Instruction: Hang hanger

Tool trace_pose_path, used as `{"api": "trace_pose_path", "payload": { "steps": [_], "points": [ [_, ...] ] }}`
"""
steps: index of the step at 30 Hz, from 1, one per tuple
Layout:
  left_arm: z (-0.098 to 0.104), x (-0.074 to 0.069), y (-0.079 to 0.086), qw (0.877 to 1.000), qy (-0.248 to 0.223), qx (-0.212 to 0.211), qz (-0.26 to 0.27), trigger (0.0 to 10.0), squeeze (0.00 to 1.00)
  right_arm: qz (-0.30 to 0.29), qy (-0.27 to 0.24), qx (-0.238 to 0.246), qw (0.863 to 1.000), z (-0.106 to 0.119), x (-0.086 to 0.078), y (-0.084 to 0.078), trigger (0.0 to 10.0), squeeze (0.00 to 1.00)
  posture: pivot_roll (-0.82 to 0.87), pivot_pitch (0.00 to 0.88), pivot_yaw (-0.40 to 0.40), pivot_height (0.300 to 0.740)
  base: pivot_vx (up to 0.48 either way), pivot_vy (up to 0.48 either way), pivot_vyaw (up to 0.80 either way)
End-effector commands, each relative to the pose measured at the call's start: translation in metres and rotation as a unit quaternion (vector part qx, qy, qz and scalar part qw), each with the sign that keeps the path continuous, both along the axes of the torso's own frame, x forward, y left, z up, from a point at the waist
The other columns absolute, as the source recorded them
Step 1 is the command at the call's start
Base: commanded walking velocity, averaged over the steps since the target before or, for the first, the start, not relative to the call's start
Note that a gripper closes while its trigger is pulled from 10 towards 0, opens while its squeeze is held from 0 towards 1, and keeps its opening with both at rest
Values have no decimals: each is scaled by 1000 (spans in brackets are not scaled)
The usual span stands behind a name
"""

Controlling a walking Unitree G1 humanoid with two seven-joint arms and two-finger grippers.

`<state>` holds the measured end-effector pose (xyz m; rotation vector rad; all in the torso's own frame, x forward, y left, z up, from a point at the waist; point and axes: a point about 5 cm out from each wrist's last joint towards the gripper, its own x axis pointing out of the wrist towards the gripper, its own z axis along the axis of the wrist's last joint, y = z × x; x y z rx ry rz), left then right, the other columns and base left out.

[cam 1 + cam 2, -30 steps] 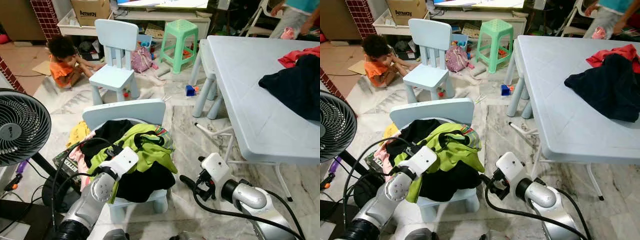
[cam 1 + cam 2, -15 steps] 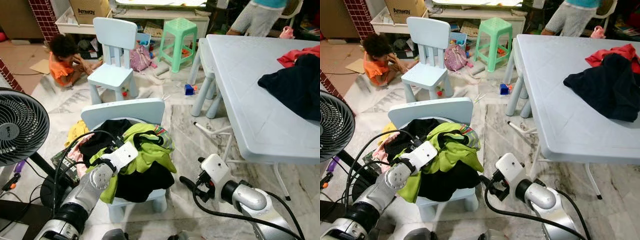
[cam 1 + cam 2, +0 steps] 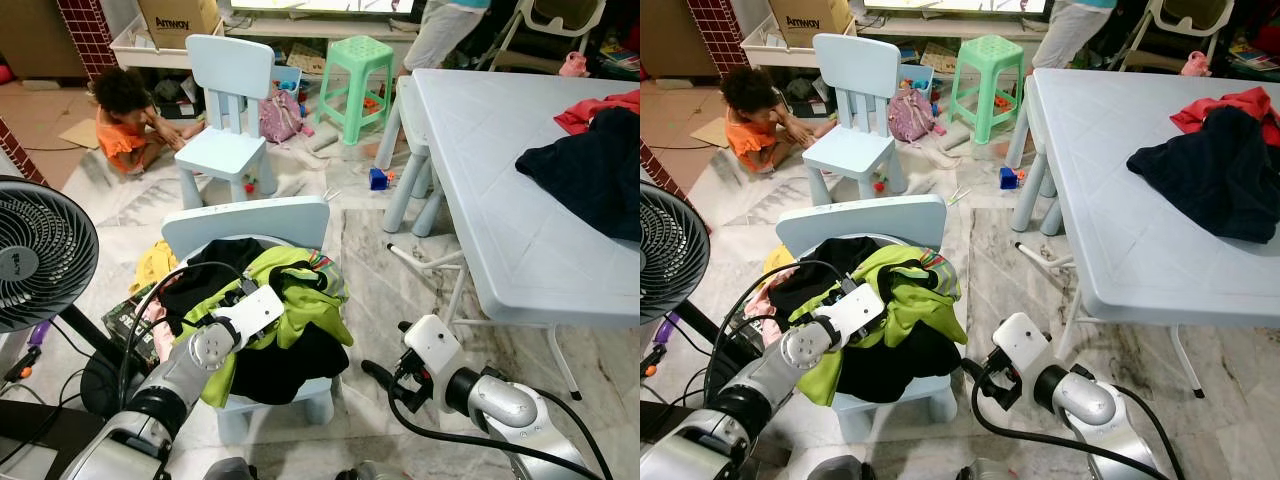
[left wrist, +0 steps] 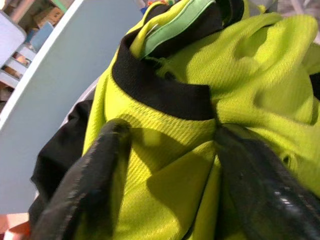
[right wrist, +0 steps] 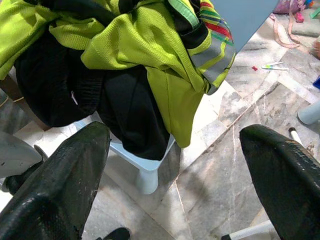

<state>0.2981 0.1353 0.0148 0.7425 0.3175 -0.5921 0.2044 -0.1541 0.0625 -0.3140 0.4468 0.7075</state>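
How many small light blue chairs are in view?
2: one chair stands farther back beside the seated child; the nearer chair holds the clothes pile. Others may be hidden.

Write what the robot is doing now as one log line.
left gripper: open on lime-green shirt | chair: piled clothes | right gripper: open, above floor

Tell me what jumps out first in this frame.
A heap of lime-green and black clothes on a small pale-blue plastic chair, with the left gripper open on the green fabric. The right gripper hangs open over the marble floor beside it. A dark garment lies on the pale-blue table to the right.
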Motion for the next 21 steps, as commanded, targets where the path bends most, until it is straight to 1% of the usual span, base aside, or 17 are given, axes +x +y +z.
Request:
{"api": "trace_pose_path", "payload": {
  "steps": [1,7,16,21],
  "points": [
    [2,3,-2,1000,2,-3,-6,0,0,6,-6,-5,1000,4,-1,0,10000,0,-124,43,-43,740,0,0,0],
    [-3,1,-5,1000,12,7,-13,0,0,5,-5,-8,1000,3,-1,-1,10000,0,-134,36,-43,740,0,0,0],
    [-5,2,9,1000,10,6,24,0,0,13,-9,-10,1000,1,4,2,10000,0,-118,24,-46,740,0,0,0],
    [-5,2,11,999,7,7,31,0,0,13,-9,-10,1000,1,4,2,10000,0,-118,23,-46,740,0,0,0]
  ]
}}
